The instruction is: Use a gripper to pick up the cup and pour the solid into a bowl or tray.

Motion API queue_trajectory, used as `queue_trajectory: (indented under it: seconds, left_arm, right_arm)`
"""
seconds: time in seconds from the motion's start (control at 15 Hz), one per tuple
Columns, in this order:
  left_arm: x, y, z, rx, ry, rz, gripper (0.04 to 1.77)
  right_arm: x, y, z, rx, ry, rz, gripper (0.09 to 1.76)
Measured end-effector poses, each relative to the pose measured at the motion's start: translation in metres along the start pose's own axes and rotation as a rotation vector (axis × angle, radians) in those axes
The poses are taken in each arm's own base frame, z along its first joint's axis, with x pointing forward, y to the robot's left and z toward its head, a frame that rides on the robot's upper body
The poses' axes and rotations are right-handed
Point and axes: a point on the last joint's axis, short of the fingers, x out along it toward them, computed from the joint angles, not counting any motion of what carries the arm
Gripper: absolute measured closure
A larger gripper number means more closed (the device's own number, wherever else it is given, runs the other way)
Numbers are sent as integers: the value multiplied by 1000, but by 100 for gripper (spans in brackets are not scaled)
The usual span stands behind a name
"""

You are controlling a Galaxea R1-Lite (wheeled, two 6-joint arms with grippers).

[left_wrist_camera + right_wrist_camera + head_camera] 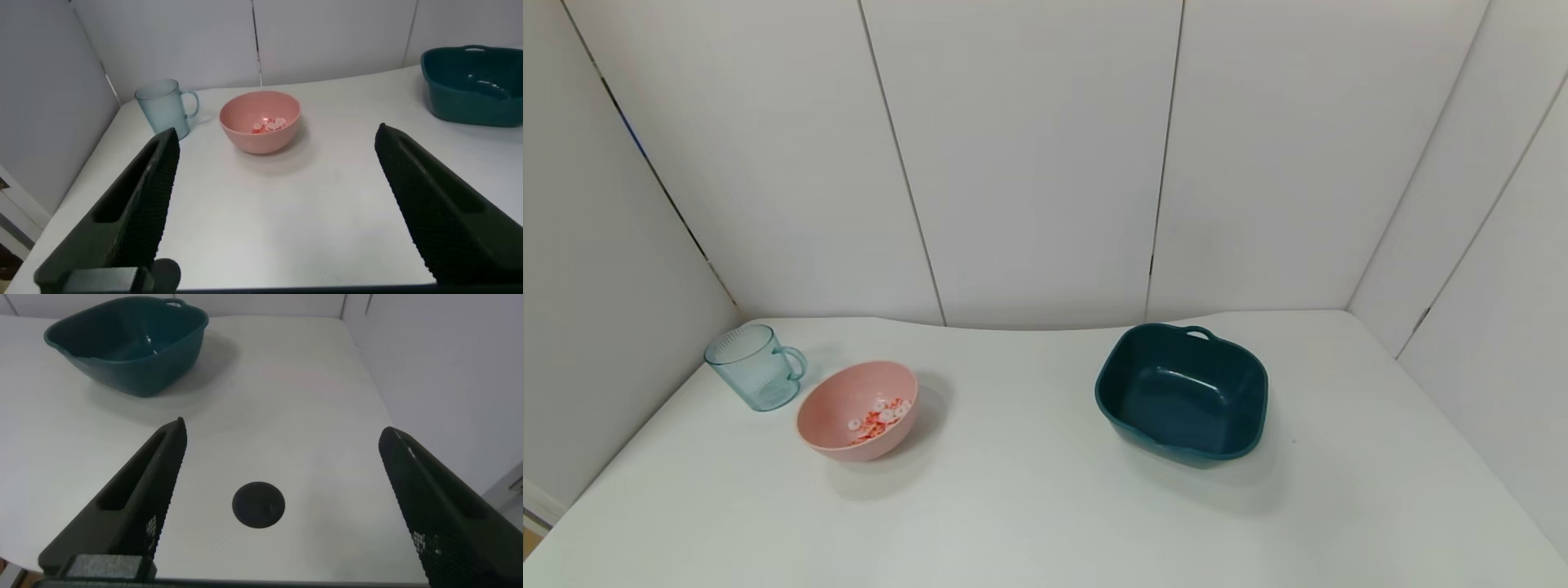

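The pale-blue ribbed cup [755, 366] stands upright at the table's far left, handle toward the bowl; it looks empty. It also shows in the left wrist view [166, 106]. The pink bowl [829, 418] sits just right of it and holds the red and white ring pieces [880, 418], seen too in the left wrist view [268, 124] inside the bowl [260, 135]. My left gripper [276, 140] is open and empty, well back from the bowl and cup. My right gripper [282, 434] is open and empty over the table's right side. Neither gripper shows in the head view.
A dark teal basin with a handle [1183, 394] stands right of centre, also in the right wrist view [127, 345] and left wrist view [474, 85]. A round black hole [259, 505] lies in the tabletop under the right gripper. White walls close in the table.
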Motion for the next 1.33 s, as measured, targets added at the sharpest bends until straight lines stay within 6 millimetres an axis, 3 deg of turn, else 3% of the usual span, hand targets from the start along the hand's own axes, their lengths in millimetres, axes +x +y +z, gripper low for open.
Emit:
queue_trajectory:
  seconds: [0.47,1.33]
  left_arm:
    - [5,-2,-31,-29,59,-3,9]
    - [5,-2,-41,-35,137,16,9]
  right_arm:
    - [0,0,0,0,0,0,14]
    - [0,0,0,0,1,0,14]
